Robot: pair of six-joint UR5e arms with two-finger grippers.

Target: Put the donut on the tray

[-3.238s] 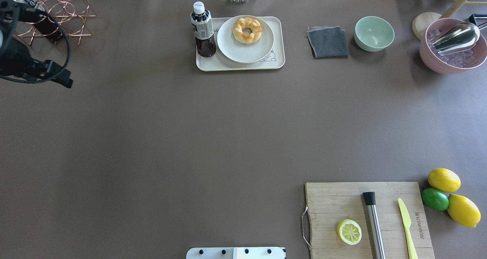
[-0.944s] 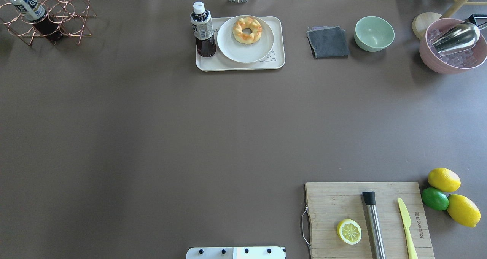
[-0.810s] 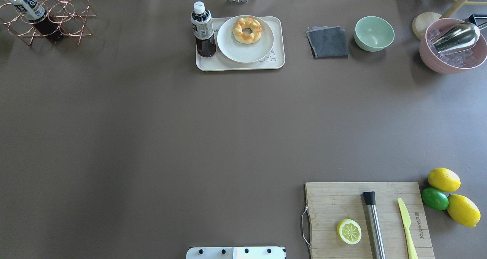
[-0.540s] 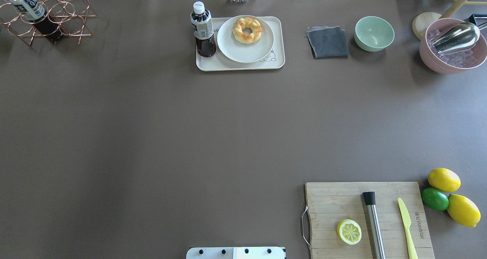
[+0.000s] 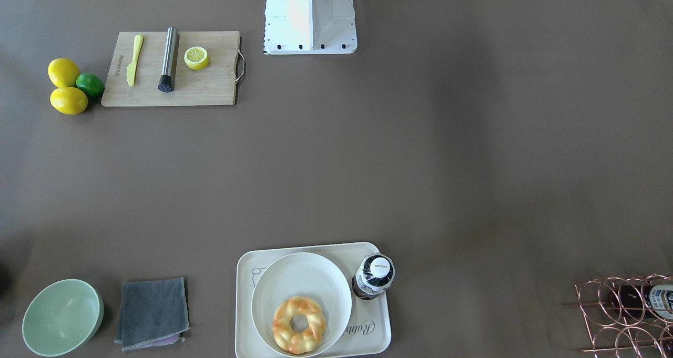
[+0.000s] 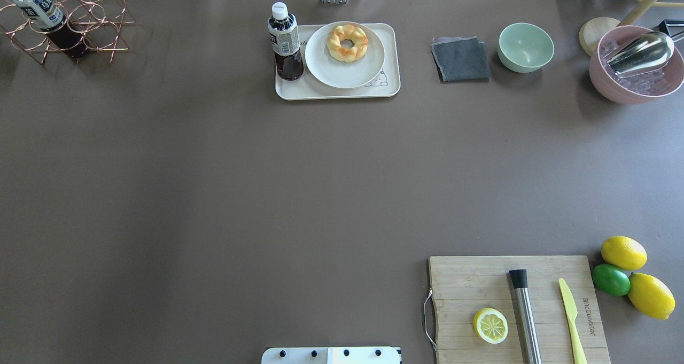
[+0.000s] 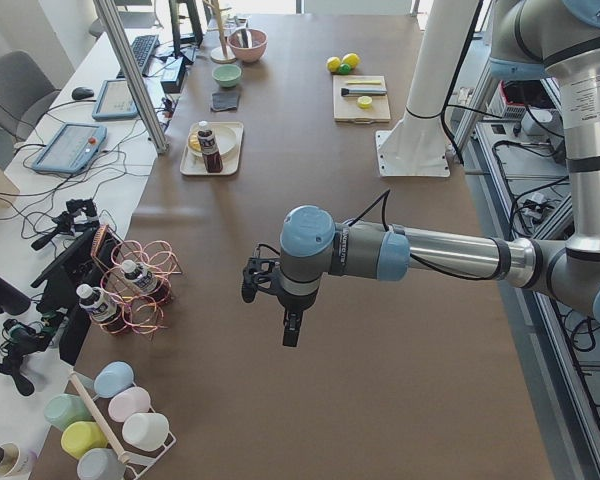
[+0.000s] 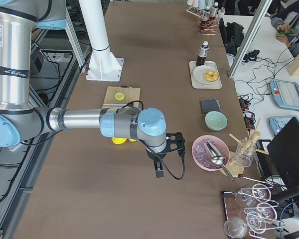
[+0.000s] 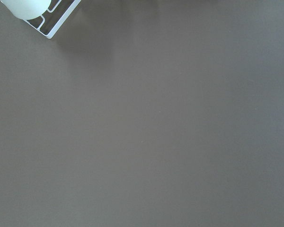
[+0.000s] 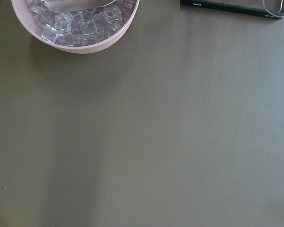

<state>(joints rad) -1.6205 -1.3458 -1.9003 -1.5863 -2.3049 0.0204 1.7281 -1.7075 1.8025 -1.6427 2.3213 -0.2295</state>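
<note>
Cream tray (image 6: 342,93), one donut (image 6: 347,43), one plate (image 6: 344,71), one bottle (image 6: 285,40)

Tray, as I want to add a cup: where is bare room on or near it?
On the tray, only the robot-side strip and corners by the plate are bare; the bottle fills its near left corner. The plate's robot-side half, beside the donut, is free. The table between tray and grey cloth is bare.

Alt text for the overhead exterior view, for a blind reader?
The donut sits on a plate on the tray at the table's far side, beside an upright bottle. A cutting board with a lemon half lies near right.
</note>
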